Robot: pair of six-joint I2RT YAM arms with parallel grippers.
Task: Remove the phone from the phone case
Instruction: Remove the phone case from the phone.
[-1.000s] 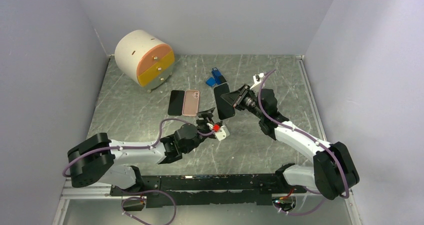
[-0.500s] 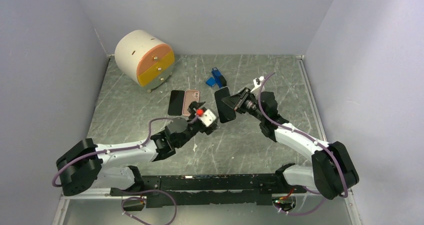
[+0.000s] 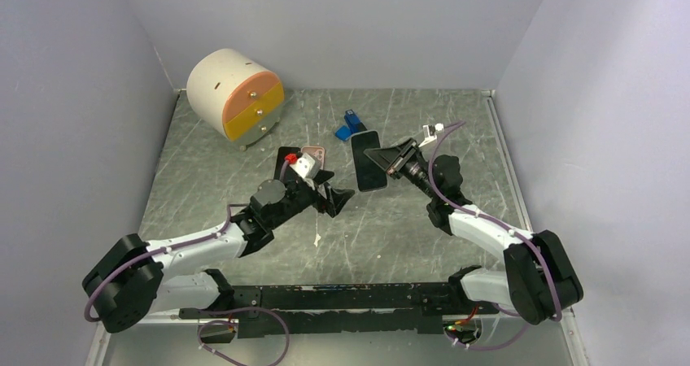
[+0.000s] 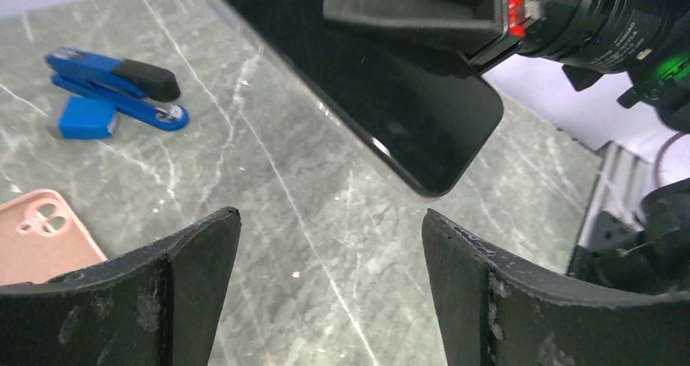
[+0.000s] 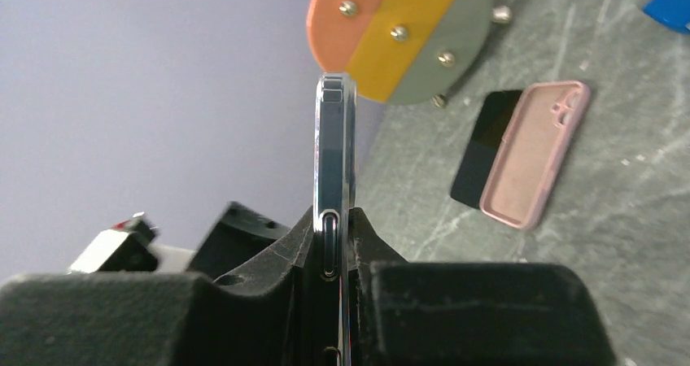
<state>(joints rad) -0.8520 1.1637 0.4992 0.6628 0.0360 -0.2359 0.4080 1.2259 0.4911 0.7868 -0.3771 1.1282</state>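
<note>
Nearest to me, the grey marbled table top (image 3: 407, 236) is bare in front of the arm bases. My left gripper (image 3: 334, 197) sits near the middle of the table, a little left of centre. Its two black fingers (image 4: 195, 268) are spread wide with nothing between them. In the left wrist view, only table shows in the gap, with the phone's rounded lower corner just beyond it.

Just right of that, my right gripper (image 3: 386, 161) is clamped on the black-screened phone in its clear plastic case (image 3: 368, 161). It pinches the phone by its right-hand long edge. The right wrist view shows the phone edge-on, standing straight up between the two pads (image 5: 268, 276). From the left wrist the dark screen (image 4: 390, 98) slants across the top of the view. It looks to be held clear of the table, though I cannot be sure the low corner is not touching. The phone sits inside its case.

Farther back and to the left, a pink soft phone case (image 3: 316, 150) lies flat, touching a black flat slab (image 3: 283, 158) on its left. My left wrist partly covers both.

Behind the phone lies a blue stapler (image 3: 351, 124) with a small blue block beside it.

In the far left corner stands a cream round drawer unit with orange, yellow and grey-green fronts (image 3: 236, 93).
</note>
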